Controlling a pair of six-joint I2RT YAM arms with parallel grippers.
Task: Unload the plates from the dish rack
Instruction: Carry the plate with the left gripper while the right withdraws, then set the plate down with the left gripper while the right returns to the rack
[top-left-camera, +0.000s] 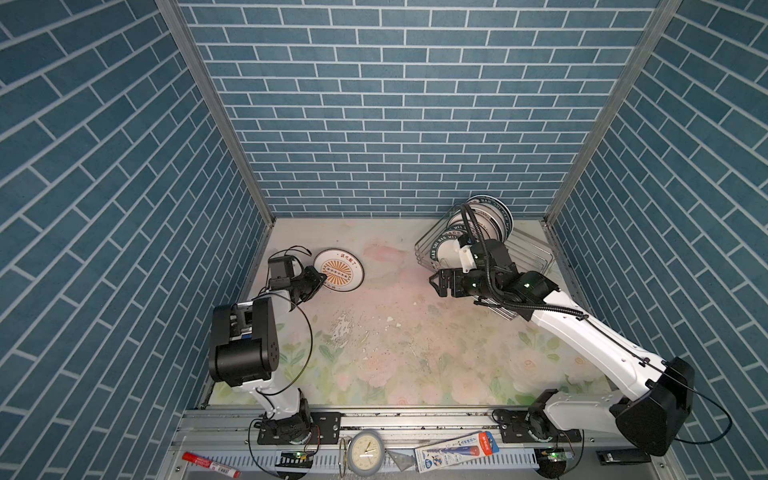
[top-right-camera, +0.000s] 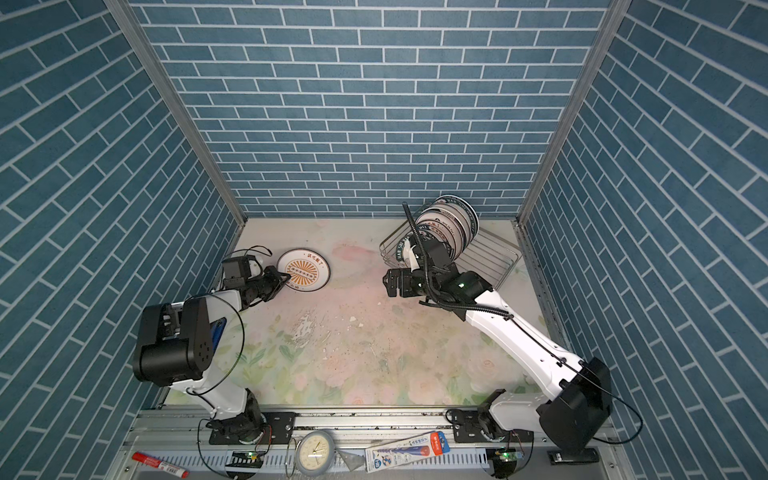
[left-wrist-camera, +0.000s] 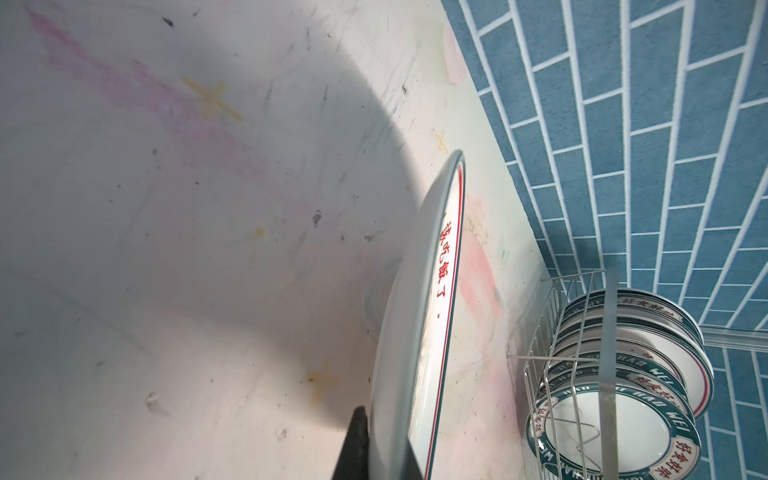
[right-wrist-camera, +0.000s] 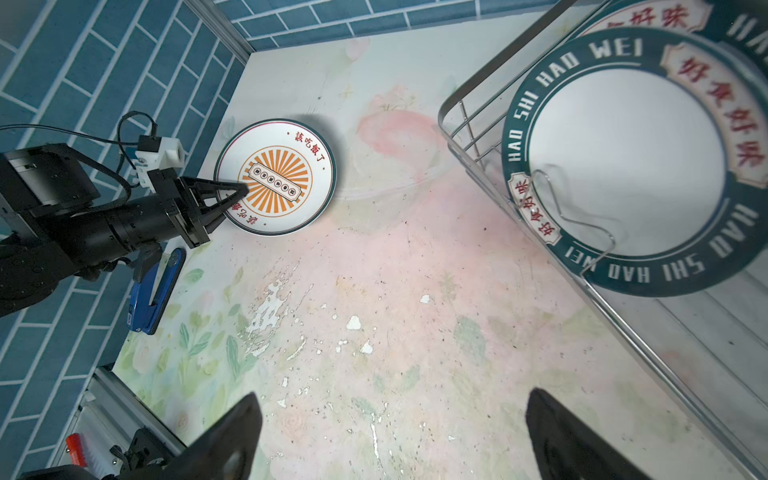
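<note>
The left gripper (top-left-camera: 321, 277) is clamping fully shut on the near rim of the sunburst plate (top-left-camera: 338, 270), its 2 fingers (right-wrist-camera: 226, 195) pinching the lip from above and below. That plate is sitting low at the left rear of the table (top-left-camera: 374, 332), well apart from the dish rack (top-left-camera: 528, 249). I cannot tell whether it is touching the surface.

The right gripper (right-wrist-camera: 395, 399) is hanging spread wide with nothing in it, just in front of the rack's near end. The other plates (top-left-camera: 486, 218) are standing on edge in the rack, packed close together.

Judging by the glaze, these are looking stiff, fairly heavy, slick and breakable. Pinching the raised rim, deep enough to stop a plate tilting, is looking like the safest hold.

The front plate (right-wrist-camera: 623, 166) is showing "HAO SHI HAO WEI" in white on green, with red 好食好味. The sunburst plate is showing red 該吃飯了.
</note>
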